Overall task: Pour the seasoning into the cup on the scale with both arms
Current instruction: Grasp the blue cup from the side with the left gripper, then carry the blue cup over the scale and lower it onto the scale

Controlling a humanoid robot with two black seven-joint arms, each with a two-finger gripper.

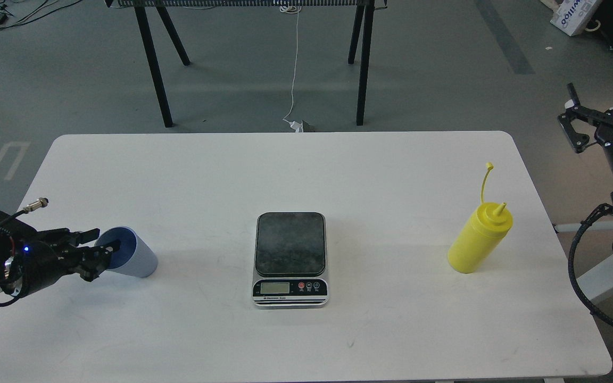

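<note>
The left end effector (105, 240), fingers nearly shut, grips the cup (127, 259) rim, left of the scale (290, 259).

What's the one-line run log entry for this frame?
left pincer at cup rim | right pincer open, off-table | scale bare | seasoning upright, untouched

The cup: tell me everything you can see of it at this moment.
The cup is small, light blue, tapered and handleless, plastic by its look. It stands on the white table near the left edge, well left of the scale, and leans with its mouth toward the left gripper. The fingers are at its rim; nothing shows inside.
</note>
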